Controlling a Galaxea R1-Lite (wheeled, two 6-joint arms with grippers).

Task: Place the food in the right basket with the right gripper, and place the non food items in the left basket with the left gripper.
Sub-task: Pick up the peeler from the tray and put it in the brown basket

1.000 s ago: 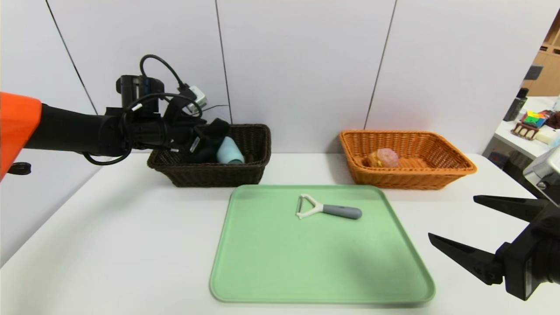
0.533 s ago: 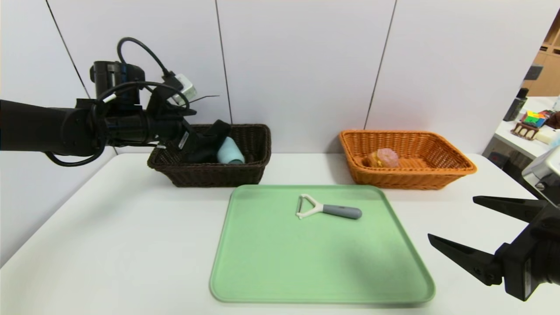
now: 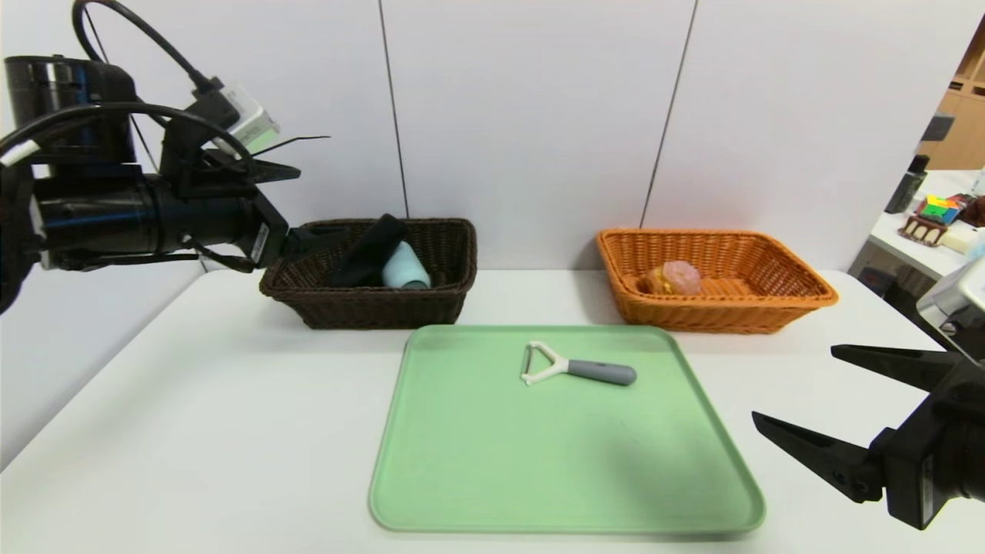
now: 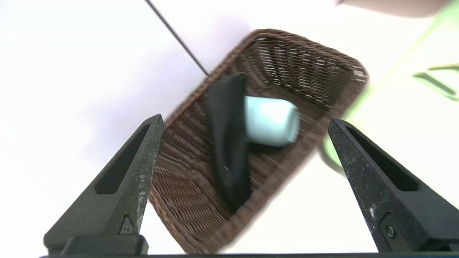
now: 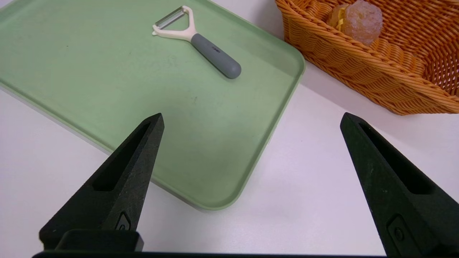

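The dark brown left basket [image 3: 369,309] holds a blue-grey cup [image 3: 405,269] on its side and a black folded pouch [image 3: 365,250] leaning over it. My left gripper [image 4: 246,120] hovers open and empty, above and to the left of that basket. A white peeler with a grey handle [image 3: 577,369] lies on the green tray [image 3: 500,462]. The pinkish bun [image 3: 673,277] sits in the orange right basket [image 3: 716,317]. Low at the table's right front, off the tray's corner, my right gripper [image 3: 794,383] stands open and empty.
White table with wall panels right behind both baskets. A side table with colourful clutter [image 3: 943,215] stands at the far right. My left arm [image 3: 154,215] reaches in from the left edge, with cables looping above it.
The left gripper has opened wider and drawn back left and upward out of the dark basket, leaving the pouch inside it. The right arm has not moved.
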